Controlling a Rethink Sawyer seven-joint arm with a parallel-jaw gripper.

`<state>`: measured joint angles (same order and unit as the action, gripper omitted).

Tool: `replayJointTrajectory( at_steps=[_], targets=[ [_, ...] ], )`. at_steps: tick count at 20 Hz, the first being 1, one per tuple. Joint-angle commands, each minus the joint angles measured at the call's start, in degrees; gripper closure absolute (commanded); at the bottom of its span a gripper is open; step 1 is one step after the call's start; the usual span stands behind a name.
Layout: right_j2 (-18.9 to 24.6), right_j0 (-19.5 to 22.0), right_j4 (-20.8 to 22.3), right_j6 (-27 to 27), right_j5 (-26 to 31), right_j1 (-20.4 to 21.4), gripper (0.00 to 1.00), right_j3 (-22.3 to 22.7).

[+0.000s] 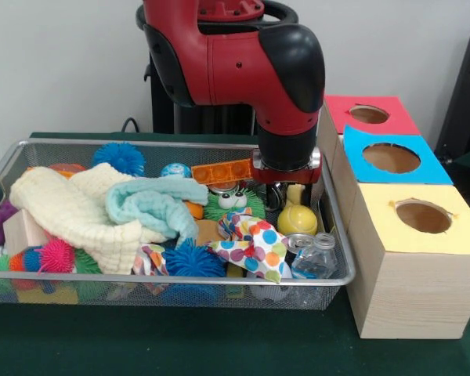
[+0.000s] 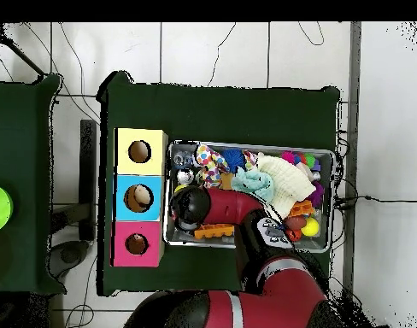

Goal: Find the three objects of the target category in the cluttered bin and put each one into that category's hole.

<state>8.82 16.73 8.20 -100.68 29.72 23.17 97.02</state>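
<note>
The silver wire-mesh bin (image 1: pixel 341 235) is full of toys and cloths; it also shows in the overhead view (image 2: pixel 249 146). My gripper (image 1: pixel 288 194) hangs in the bin's right end, directly over a yellow tennis ball. A pale yellow thing behind the ball reaches up into the gripper, and the ball seems to rest among the clutter. I cannot tell whether the gripper has closed on anything. In the overhead view the arm (image 2: pixel 214 207) hides the gripper and the ball. No brown-and-white animal figure shows.
Three wooden boxes stand right of the bin, each with a hole: yellow (image 1: pixel 423 217), blue (image 1: pixel 391 158), red (image 1: pixel 369 114). In the bin lie a cream cloth (image 1: pixel 70 207), teal cloth (image 1: pixel 153 204), polka-dot cloth (image 1: pixel 254 239), spiky balls (image 1: pixel 192 258), an orange block (image 1: pixel 219 171) and a plastic bottle (image 1: pixel 317 258).
</note>
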Motion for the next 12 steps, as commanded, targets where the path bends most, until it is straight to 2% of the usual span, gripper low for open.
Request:
replayJointTrajectory(
  at_steps=[1,3,4,12],
  targets=[
    [5.5,0.8,-0.7,-1.6,2.7,-5.0,0.00,-1.4],
    [5.5,0.8,-0.5,-1.1,3.2,-5.0,0.00,-1.4],
    [5.5,0.8,-0.3,-0.9,3.4,-5.0,1.00,-1.4],
    [5.2,1.1,0.0,-0.3,4.0,-5.6,1.00,-2.8]
  ],
)
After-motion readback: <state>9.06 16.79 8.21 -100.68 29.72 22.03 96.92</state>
